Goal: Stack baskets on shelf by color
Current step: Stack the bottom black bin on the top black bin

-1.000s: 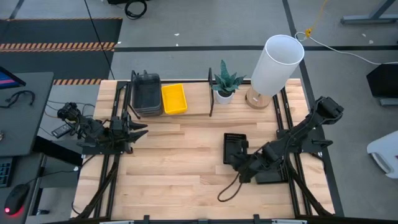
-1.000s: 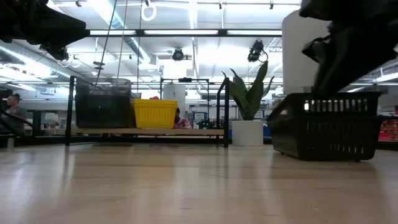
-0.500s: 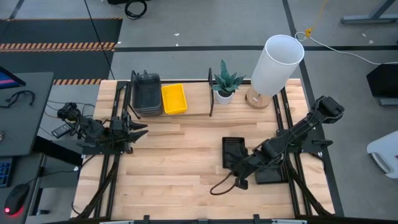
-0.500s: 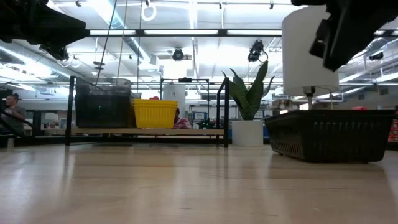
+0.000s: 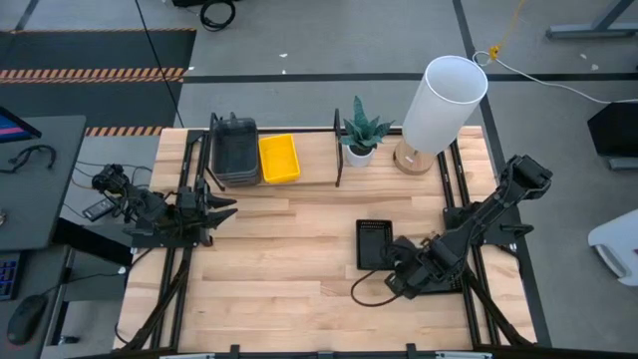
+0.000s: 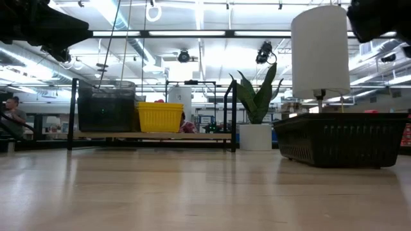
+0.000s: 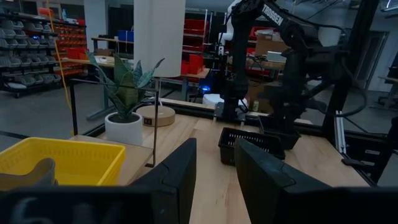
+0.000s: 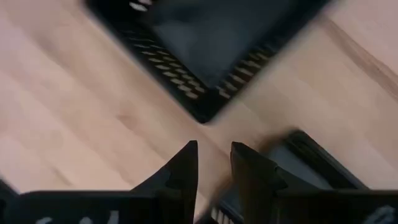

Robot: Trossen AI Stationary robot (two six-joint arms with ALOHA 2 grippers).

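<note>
One black mesh basket (image 5: 373, 243) lies flat on the tabletop right of centre; it also shows in the low view (image 6: 340, 138). My right gripper (image 5: 399, 267) hovers open, pointing down, just past the basket's near right corner (image 8: 202, 112) and touches nothing. On the shelf (image 5: 314, 165) at the far side sit stacked dark grey baskets (image 5: 234, 152) and, to their right, a yellow basket (image 5: 278, 158). My left gripper (image 5: 231, 206) waits open at the table's left, level, facing right.
A potted plant (image 5: 361, 132) and a tall white lamp (image 5: 444, 105) stand at the far edge, right of the shelf. A dark thing (image 5: 439, 282) lies under my right arm, and a black cable (image 5: 364, 299) loops on the table near it.
My right gripper has moved away from the black basket, rolled about its own axis and drawn back toward the near right. The basket, tilted a second ago, now lies flat on the table, a little nearer the near edge.
</note>
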